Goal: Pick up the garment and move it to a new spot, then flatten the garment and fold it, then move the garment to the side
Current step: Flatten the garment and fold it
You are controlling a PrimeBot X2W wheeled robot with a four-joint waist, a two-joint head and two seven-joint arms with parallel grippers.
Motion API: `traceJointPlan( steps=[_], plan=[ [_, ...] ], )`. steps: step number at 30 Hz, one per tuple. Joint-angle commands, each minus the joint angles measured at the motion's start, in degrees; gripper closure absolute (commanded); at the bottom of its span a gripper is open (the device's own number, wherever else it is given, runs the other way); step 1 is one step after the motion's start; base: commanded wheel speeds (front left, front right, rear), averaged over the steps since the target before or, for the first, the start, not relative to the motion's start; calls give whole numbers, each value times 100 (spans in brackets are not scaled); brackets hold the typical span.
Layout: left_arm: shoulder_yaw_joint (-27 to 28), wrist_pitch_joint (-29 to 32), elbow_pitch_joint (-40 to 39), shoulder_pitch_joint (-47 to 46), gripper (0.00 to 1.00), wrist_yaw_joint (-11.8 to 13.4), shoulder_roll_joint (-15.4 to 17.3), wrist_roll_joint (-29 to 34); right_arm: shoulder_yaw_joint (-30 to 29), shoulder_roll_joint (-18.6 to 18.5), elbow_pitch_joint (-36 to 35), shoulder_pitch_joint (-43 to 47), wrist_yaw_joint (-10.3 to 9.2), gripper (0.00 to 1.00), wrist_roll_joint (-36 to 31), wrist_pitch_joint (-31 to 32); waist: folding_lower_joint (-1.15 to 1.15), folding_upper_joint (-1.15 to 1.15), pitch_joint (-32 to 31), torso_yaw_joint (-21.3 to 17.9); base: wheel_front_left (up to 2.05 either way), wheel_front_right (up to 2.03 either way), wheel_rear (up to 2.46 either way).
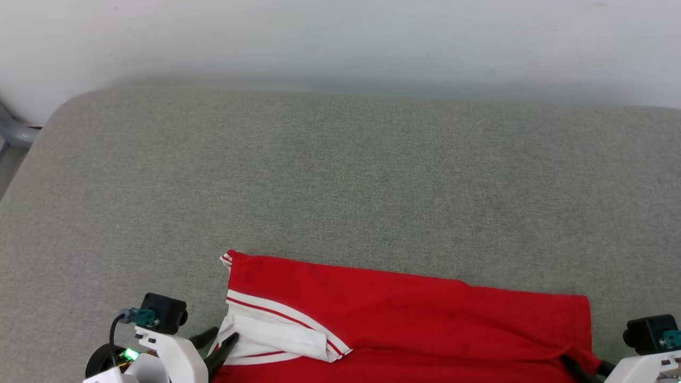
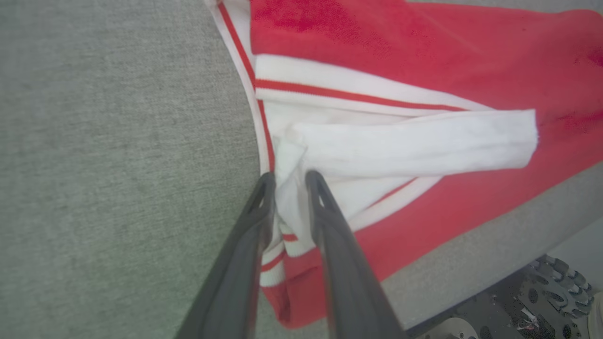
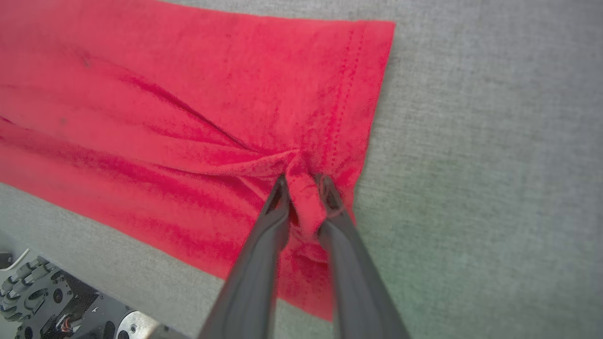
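On the grey cushion [image 1: 340, 175] lies a red jersey [image 1: 404, 314]. The left claw [image 2: 289, 178] pinches its white sleeve [image 2: 405, 141]; the right claw [image 3: 304, 181] pinches red fabric near the hem [image 3: 362, 94].

The left gripper [image 2: 289, 182] pinches a white fold of the garment [image 2: 424, 52], whose red body spreads toward 2 o'clock. A grey fabric surface [image 2: 118, 141] lies at 9 o'clock, and a wheel [image 2: 558, 285] at 4 o'clock.

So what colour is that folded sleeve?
On the garment, the sleeve is white, red-striped trim; best in left wrist view.
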Motion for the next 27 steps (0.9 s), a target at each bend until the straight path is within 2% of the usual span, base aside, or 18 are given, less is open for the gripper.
traceJointPlan(
  steps=[1, 7, 15, 20, 24, 27],
  plan=[
    [56, -120, 51, 74, 0, 48, -13, -28, 3, 18, 18, -55, -9, 0, -31, -65, 0, 0, -47, 5, 0, 0, 0],
    [379, -785, -23, 209, 0, 377, -10, 33, -107, -122, -414, -51, -8, 0, 134, -189, 0, 0, -269, 19, 0, 0, 0],
    [1149, -1060, -620, 470, 0, 1167, 76, 550, -562, -487, -853, -105, -8, 0, 494, 166, 0, 0, -435, 86, 0, 0, 0],
    [2045, -1061, -1051, 907, 0, 1587, -103, 1338, -690, -733, -723, -171, -8, 0, 823, 700, 0, 0, -394, 176, 0, 0, 0],
    [2760, -1063, -1232, 1286, 0, 1778, -379, 1983, -652, -959, -491, -265, -8, 0, 1106, 1142, 0, 0, -313, 271, 0, 0, 0],
    [3274, -1063, -1360, 1591, 0, 1819, -658, 2443, -593, -1039, -283, -347, -7, 0, 1286, 1389, 0, 0, -255, 366, 0, 0, 0]
  ],
)
